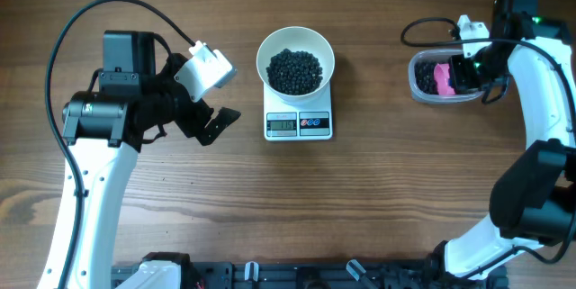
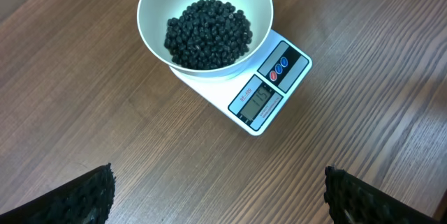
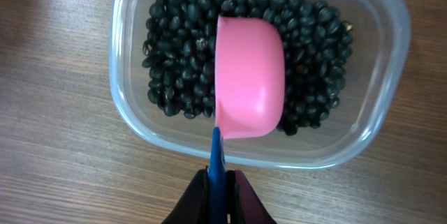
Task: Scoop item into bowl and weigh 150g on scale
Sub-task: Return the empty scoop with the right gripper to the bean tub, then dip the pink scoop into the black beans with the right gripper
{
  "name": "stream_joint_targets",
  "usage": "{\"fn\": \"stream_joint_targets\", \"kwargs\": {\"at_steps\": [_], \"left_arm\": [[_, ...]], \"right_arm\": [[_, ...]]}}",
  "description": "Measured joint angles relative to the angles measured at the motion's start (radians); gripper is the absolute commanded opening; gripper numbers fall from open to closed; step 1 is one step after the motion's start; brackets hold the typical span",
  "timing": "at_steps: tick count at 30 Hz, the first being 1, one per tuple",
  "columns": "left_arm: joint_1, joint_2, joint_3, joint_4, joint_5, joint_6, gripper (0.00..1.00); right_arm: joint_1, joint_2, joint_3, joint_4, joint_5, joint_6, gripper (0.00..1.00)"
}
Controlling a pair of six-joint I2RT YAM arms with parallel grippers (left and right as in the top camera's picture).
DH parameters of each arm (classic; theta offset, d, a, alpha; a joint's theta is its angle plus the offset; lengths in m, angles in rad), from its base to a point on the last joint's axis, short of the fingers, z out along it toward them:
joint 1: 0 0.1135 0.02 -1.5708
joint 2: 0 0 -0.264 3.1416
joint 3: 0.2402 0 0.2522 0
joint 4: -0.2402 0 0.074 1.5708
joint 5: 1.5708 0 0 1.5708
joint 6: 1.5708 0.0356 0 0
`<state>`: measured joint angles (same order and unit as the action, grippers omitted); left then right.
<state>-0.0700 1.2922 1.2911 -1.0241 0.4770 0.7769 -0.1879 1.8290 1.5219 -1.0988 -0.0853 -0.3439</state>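
Fingers of my right gripper (image 3: 218, 183) clamp the scoop's (image 3: 249, 77) blue handle (image 3: 216, 151) — seen only by wrist camera — over the tub (image 3: 122, 102) of beans (image 3: 171, 63); left gripper (image 2: 218, 189) gapes empty near bowl (image 2: 149, 11) of beans on scale (image 2: 297, 58), wooden table (image 1: 378, 208).

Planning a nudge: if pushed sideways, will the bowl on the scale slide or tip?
Probably slides: the bowl looks wide, low, weighted by beans. It's about as wide as the scale, so a hard shove could take it off.
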Motion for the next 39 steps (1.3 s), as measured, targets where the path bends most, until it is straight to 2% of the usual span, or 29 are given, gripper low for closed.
{"fn": "stream_joint_targets", "kwargs": {"at_steps": [5, 15, 22, 34, 39], "left_arm": [[0.000, 0.000, 0.000, 0.000, 0.000, 0.000, 1.00], [0.000, 0.000, 0.000, 0.000, 0.000, 0.000, 1.00], [0.000, 0.000, 0.000, 0.000, 0.000, 0.000, 1.00], [0.000, 0.000, 0.000, 0.000, 0.000, 0.000, 1.00], [0.000, 0.000, 0.000, 0.000, 0.000, 0.000, 1.00]], "right_arm": [[0.026, -0.012, -0.030, 0.020, -0.015, 0.000, 0.04], [0.009, -0.012, -0.041, 0.038, -0.195, 0.004, 0.04], [-0.106, -0.012, -0.041, -0.005, -0.320, 0.007, 0.04], [-0.414, -0.012, -0.042, -0.019, -0.631, 0.008, 0.04], [-0.436, -0.012, -0.042, -0.019, -0.778, 0.007, 0.04]]}}
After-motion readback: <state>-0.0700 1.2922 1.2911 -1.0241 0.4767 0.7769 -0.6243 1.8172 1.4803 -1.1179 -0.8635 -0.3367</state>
